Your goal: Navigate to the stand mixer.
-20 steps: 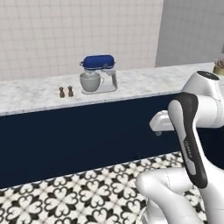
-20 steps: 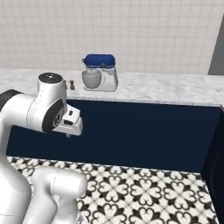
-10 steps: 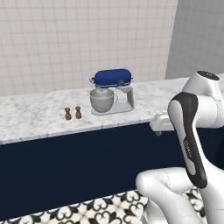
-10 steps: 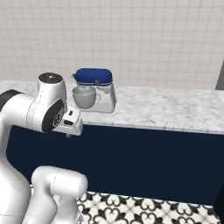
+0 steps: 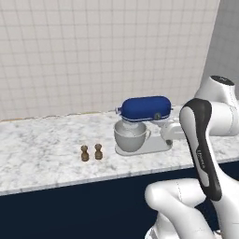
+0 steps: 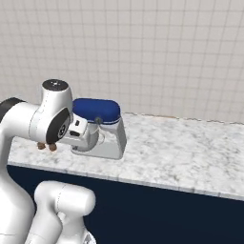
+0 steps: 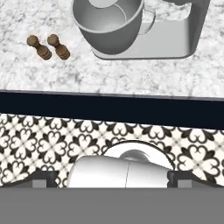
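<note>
The stand mixer stands on the marble counter, straight ahead and close; it has a glossy dark-blue head, a pale grey bowl and a white-silver base. In the right base view my arm covers the left part of the stand mixer. The hand view looks down on the bowl and base from above the counter's front edge. My gripper hangs over the floor in front of the counter, its dark fingertips wide apart and open, holding nothing.
Two small brown shakers stand left of the mixer, also seen from above as shakers. Dark navy cabinet fronts run below the counter. A patterned black-and-white floor lies under the hand. A tiled wall backs the counter.
The base has driven toward the counter, so both base views have shifted. The mixer now looks much larger and nearer. The arm's pose is unchanged.
</note>
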Motion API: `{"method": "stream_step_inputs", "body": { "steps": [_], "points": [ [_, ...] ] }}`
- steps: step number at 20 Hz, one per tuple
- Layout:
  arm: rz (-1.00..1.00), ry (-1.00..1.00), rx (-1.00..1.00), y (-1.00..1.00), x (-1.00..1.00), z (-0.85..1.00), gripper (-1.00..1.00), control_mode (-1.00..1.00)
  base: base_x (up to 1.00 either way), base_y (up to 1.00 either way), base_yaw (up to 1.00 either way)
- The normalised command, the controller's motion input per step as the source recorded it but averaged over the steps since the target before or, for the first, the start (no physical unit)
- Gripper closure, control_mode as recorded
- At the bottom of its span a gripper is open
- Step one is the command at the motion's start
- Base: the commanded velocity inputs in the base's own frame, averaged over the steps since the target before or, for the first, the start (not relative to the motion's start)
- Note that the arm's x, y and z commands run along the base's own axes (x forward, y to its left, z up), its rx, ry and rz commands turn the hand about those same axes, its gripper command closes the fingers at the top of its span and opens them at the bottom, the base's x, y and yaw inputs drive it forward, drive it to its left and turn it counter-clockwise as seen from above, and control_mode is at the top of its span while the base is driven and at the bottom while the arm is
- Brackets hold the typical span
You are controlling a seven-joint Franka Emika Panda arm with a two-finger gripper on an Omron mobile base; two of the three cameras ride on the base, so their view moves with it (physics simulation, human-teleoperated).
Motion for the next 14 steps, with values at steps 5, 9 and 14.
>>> {"method": "stream_step_inputs", "body": {
  "steps": [5,9,14],
  "points": [
    [0.0,0.0,0.0,0.0,0.0,0.0,-1.0,1.0,0.07,0.0,-0.01],
    [0.0,0.0,0.0,0.0,0.0,0.0,-1.0,1.0,0.0,0.0,0.0],
    [0.0,0.0,0.0,0.0,0.0,0.0,-1.0,1.0,0.0,0.0,0.0]
  ]
}}
